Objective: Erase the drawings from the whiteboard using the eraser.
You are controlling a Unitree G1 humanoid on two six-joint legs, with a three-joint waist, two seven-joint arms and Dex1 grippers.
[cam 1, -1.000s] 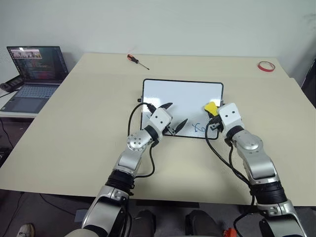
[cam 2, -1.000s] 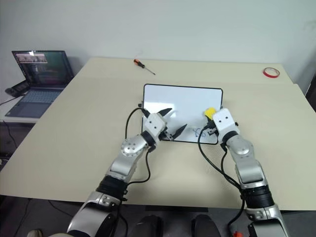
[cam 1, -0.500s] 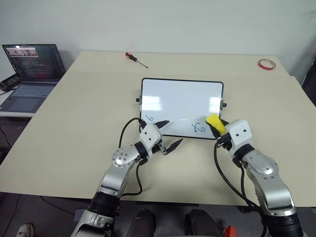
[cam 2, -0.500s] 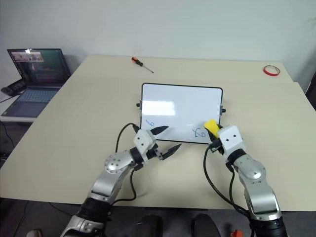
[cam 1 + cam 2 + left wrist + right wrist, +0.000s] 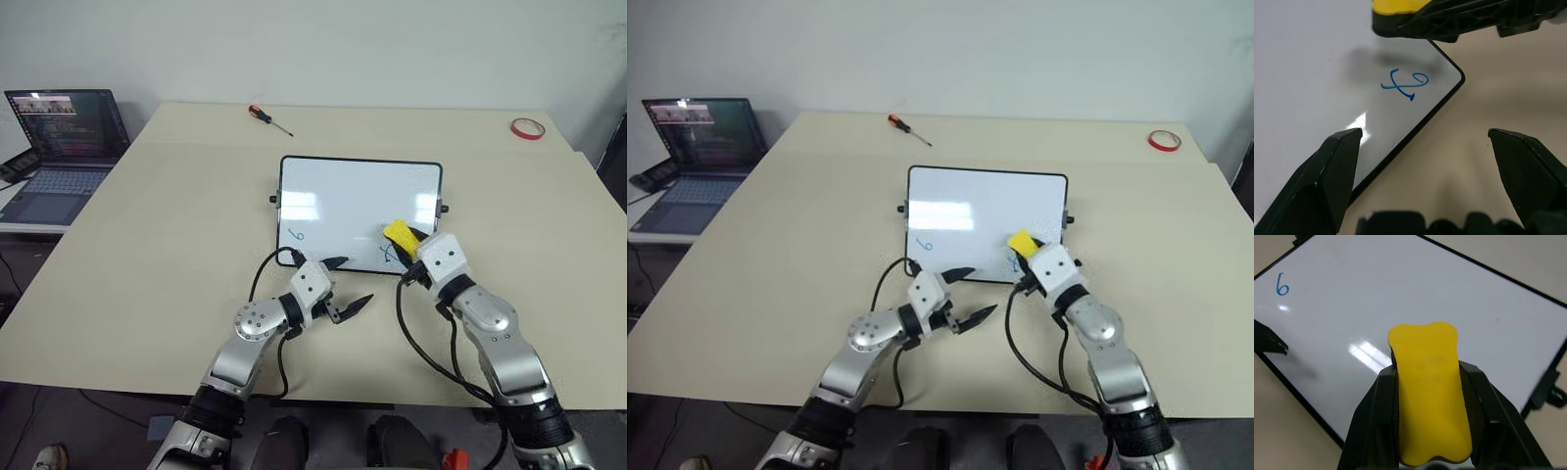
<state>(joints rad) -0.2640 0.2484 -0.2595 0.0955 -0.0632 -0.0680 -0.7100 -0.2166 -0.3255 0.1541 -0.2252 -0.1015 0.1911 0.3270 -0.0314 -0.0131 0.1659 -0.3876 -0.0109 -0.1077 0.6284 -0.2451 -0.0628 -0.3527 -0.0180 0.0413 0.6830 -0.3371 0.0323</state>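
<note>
The whiteboard (image 5: 353,196) lies flat in the middle of the table. A small blue loop (image 5: 297,234) is drawn near its near left corner, and it shows again in the right wrist view (image 5: 1282,285). A blue squiggle (image 5: 1404,85) sits by the near right corner, partly under the eraser. My right gripper (image 5: 407,241) is shut on the yellow eraser (image 5: 399,233) and holds it over that squiggle. My left gripper (image 5: 351,282) stands open and empty at the board's near edge, left of the squiggle.
A screwdriver (image 5: 271,119) lies on the table (image 5: 147,245) beyond the board. A red tape ring (image 5: 527,128) sits at the far right corner. An open laptop (image 5: 61,147) stands on a side surface to the left.
Both hands have drawn back toward me. The left gripper has come off the board to its near edge, uncovering the loop. The right gripper has carried the eraser left over the squiggle.
</note>
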